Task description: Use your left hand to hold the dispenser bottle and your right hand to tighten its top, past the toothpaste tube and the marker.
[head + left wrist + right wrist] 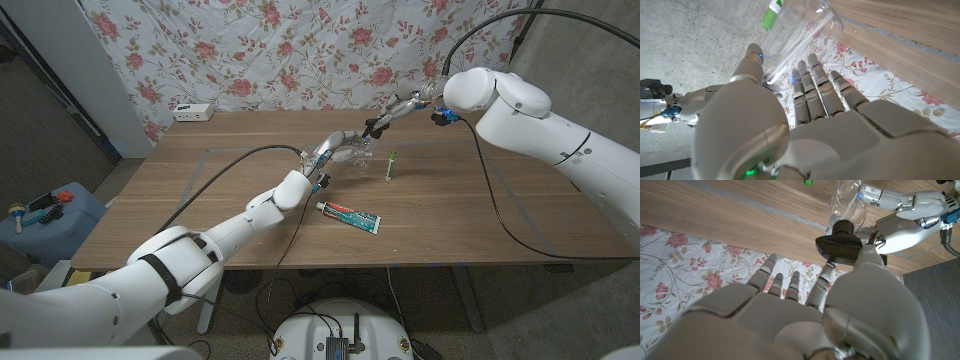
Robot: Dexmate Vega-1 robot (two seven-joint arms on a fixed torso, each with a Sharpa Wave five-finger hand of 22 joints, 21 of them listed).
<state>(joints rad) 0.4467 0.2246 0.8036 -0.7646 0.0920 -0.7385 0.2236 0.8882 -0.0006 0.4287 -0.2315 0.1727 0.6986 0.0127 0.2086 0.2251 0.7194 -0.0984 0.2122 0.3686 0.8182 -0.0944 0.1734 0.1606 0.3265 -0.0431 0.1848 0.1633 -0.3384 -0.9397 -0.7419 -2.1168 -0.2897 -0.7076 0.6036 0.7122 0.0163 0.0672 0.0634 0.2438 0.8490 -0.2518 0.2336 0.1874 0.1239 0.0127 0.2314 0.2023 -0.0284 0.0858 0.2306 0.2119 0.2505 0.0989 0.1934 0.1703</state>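
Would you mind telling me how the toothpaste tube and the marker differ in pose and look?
The toothpaste tube lies flat on the table; the marker stands upright. The tube is white with red and green print; the marker is green with a pale body. The tube sits nearer the robot, the marker farther back beside the bottle. Neither is touched by a robot hand.

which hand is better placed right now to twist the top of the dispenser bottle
The right hand. Its fingers are already at the black pump top, while the left hand grips the clear dispenser bottle by its body, so it is occupied steadying it.
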